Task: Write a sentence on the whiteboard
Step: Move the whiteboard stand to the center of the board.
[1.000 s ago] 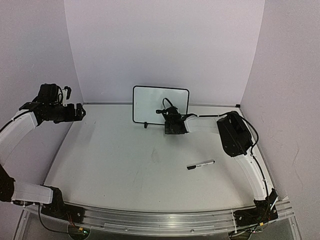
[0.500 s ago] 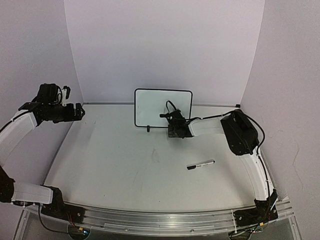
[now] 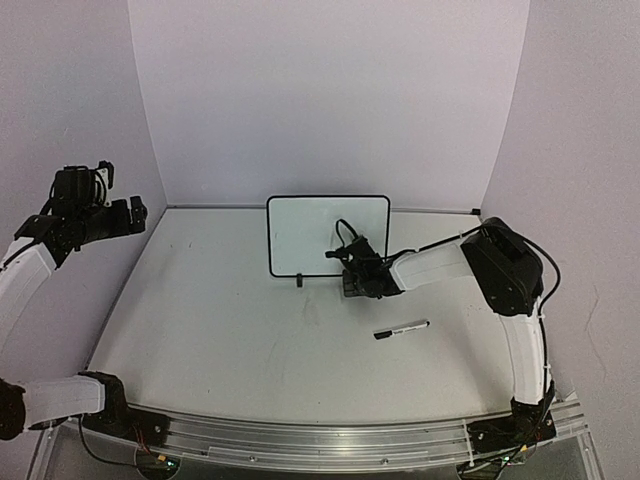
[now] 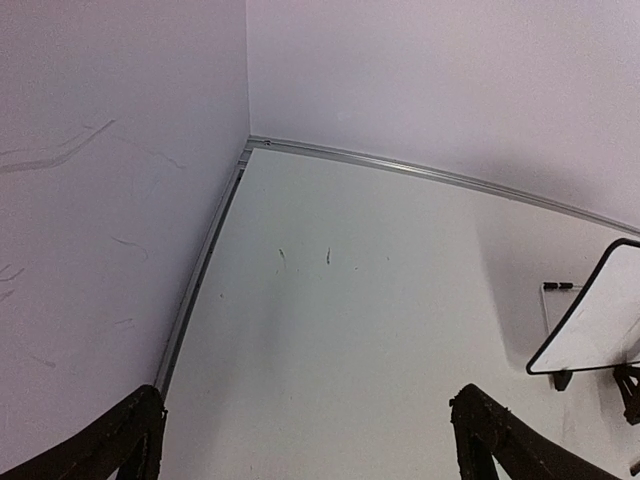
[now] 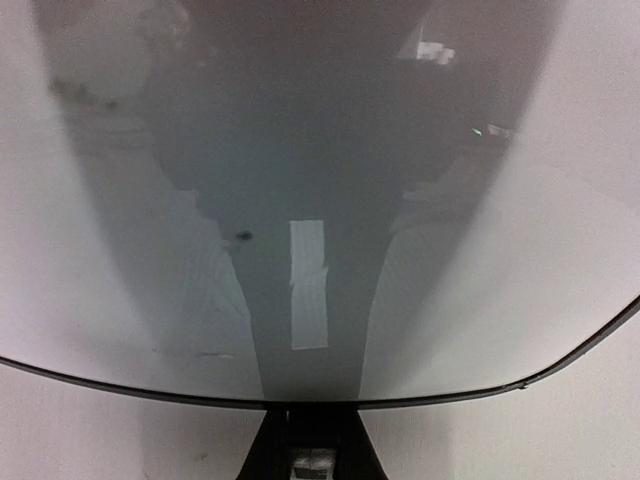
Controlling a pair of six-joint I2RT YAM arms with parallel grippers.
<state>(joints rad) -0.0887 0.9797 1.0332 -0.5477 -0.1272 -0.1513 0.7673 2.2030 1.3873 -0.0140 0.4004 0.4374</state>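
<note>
The right gripper (image 5: 312, 425) has its black fingers together, clamped on the lower frame edge of the small rectangular whiteboard (image 3: 328, 233), which has a thin black rounded frame. The right wrist view shows mostly the board's glossy face close up, with dim reflections and a pale strip. The top view shows it standing upright at the back centre of the table. The left gripper (image 4: 305, 435) hangs high at the left with its fingers wide apart, well apart from the board, and a corner of the board shows at the right edge of its wrist view. A white marker pen (image 3: 402, 329) with a black cap lies near the right arm. Plain lilac walls (image 3: 330, 90) back the pale grey table (image 3: 220, 340).
</note>
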